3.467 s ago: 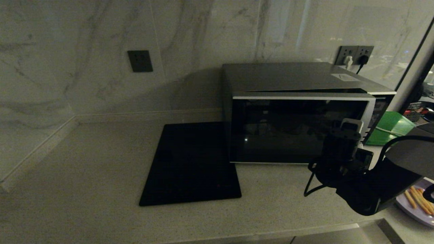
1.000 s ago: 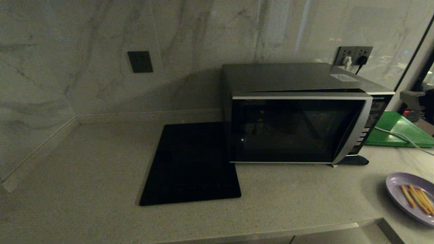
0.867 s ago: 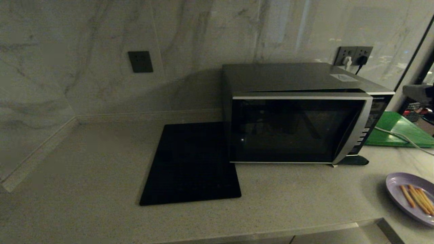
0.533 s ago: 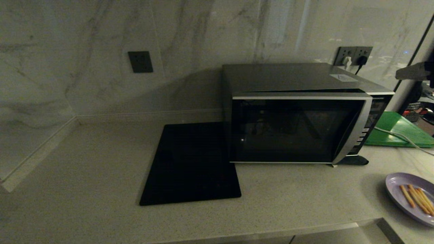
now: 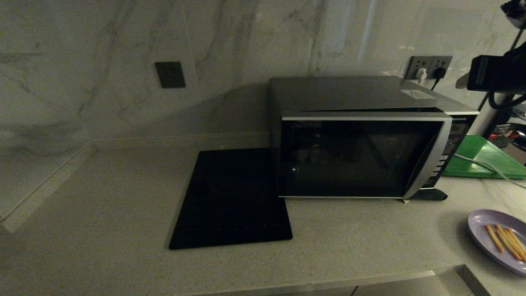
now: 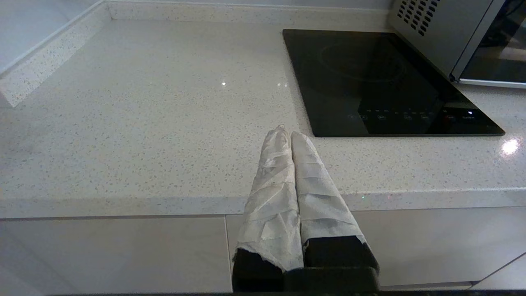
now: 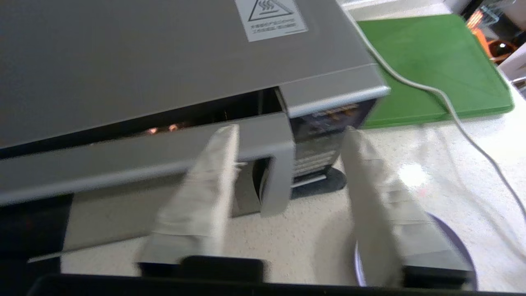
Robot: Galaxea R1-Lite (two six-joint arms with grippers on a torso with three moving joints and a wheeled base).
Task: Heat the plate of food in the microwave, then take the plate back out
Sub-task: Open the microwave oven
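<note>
The microwave [image 5: 361, 156] stands at the back of the counter with its dark glass door slightly ajar; a gap shows along the door's top. The plate of food [image 5: 499, 240], pale lavender with orange-yellow sticks, lies on the counter at the front right. My right gripper [image 7: 287, 131] is open and empty, high above the microwave's [image 7: 164, 61] front right corner; the arm [image 5: 497, 74] shows at the upper right. My left gripper [image 6: 285, 131] is shut on nothing, parked over the counter's front edge.
A flat black glass square [image 5: 232, 199] lies left of the microwave. A green board [image 5: 481, 158] with a white cable [image 5: 485, 166] across it sits to the right. Wall sockets [image 5: 429, 65] are behind the microwave. The counter edge [image 5: 370, 279] runs along the front.
My right arm left the door's right edge, swung out to the right, then rose to the upper right above the microwave. The door has stayed ajar and the plate has not moved.
</note>
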